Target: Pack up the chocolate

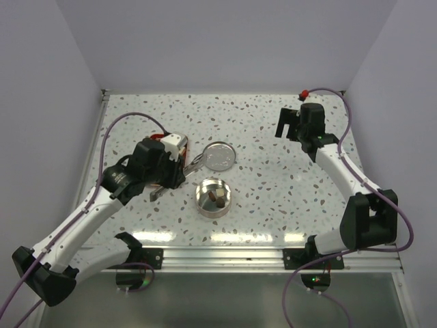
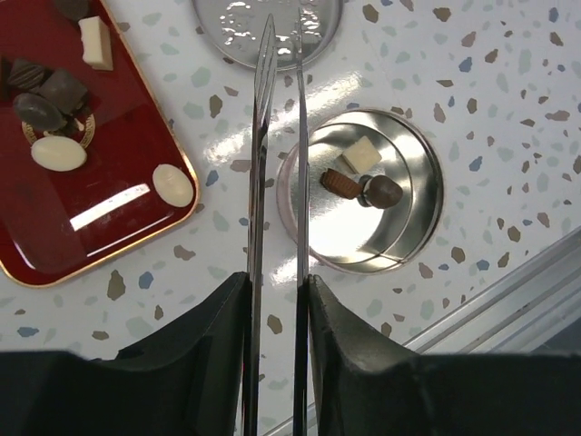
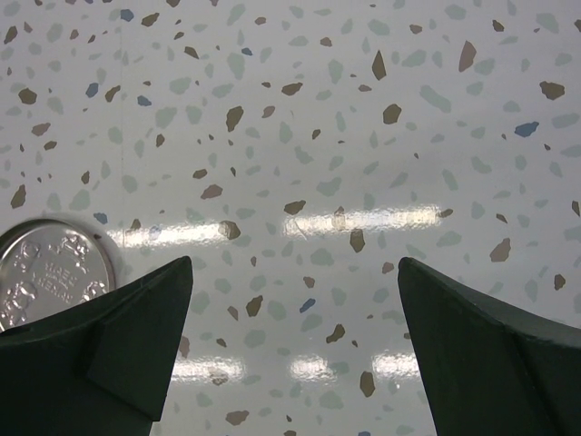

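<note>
The left gripper [image 2: 277, 291] clamps thin metal tweezers [image 2: 260, 163], their blades nearly together and empty, which suits such small pieces. Right of them the tin [image 2: 419, 222] holds three bits of chocolate [image 2: 361, 177]. To the left, more sit on a red tray [image 2: 82, 236], which the arm mostly hides overhead. The right gripper [image 3: 295, 272] hangs spread and empty beside the lid [image 3: 45, 268].

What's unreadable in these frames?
1. Red tray: top view, left arm covers most; left wrist view, frame edges crop it, so total chocolate count unknown.
2. Lid embossing: right wrist view, blurred, partly behind the left pincer.
3. Tin contents: top view, too small to count.
</note>
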